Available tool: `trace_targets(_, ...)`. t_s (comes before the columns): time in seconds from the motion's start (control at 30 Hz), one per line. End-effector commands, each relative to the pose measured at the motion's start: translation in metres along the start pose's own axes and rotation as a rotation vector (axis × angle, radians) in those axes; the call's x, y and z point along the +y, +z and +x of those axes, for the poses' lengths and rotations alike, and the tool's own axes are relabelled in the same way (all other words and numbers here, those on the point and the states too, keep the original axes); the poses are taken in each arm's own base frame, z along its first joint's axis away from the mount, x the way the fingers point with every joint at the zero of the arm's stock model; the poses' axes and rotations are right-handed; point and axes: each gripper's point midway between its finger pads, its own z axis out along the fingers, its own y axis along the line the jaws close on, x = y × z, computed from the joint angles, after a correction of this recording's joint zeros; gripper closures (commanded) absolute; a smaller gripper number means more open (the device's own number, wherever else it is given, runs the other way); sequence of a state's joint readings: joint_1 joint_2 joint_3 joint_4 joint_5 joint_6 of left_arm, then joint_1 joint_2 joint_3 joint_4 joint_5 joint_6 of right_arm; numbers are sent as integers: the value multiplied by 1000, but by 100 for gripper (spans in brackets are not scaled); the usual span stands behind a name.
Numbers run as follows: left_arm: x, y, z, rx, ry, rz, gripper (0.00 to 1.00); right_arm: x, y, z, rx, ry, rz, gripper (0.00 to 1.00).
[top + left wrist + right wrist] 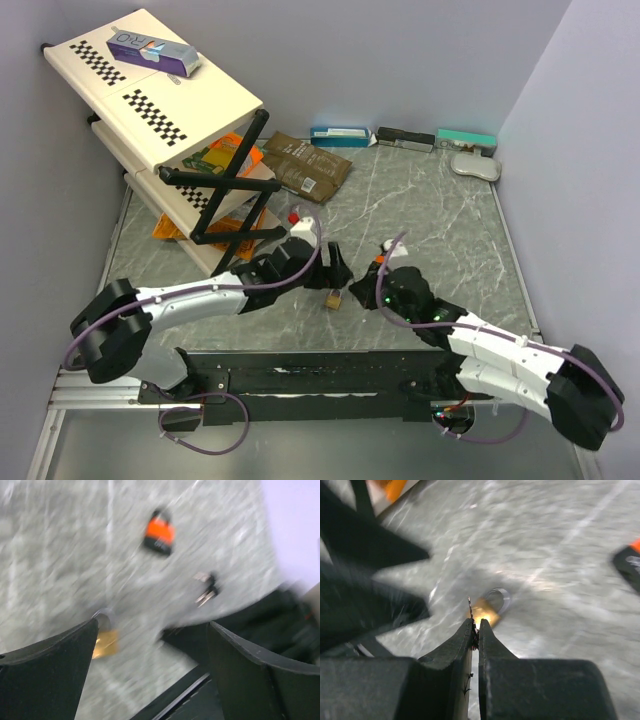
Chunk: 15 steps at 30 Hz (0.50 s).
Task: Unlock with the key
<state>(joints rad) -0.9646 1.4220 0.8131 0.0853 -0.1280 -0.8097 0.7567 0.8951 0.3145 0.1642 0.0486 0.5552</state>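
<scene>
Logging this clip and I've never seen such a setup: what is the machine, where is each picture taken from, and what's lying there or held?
Two robot arms are bolted at the table's near edge, each ending in two-finger jaws. One picture looks down from above and behind them; the other two come from cameras on the wrists, hence the blurred close-ups. On the grey marbled table lie a small brass padlock, an orange-and-black padlock and a few dark-headed keys. A cream folding shelf rack stands at the back left. The left arm holds its jaws wide open and empty near the brass padlock. The right arm has its jaws shut, and a thin metal sliver pokes out from them toward that padlock, possibly a key, though too blurred to be sure.
</scene>
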Motion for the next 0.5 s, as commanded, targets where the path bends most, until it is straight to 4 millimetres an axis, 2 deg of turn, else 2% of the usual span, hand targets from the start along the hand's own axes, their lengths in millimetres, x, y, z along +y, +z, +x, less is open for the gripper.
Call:
trace_targets(0.0,-27,0,-34,-84,-101,23,7,15,6,-28,-100,-104,71,100)
trace_targets(0.07,-20,8,-26,-53,-109,-14,9,16,8,-28,-112,-116,96,100)
trace_targets(0.1,-23,10,-27,-45,-114,-11,11,23,8,-29,-117,-131,85,100)
trace_targets(0.17,-21,15,-20,-19,-115,-14,14,20,8,-31,-135,-144,128,100)
trace_targets(0.43,-20,26,-6,35,-123,-13,34,24,9,-33,-165,-205,189,100)
trace_targets(0.47,-21,26,-6,37,-122,-13,40,24,8,-34,-169,-207,194,100)
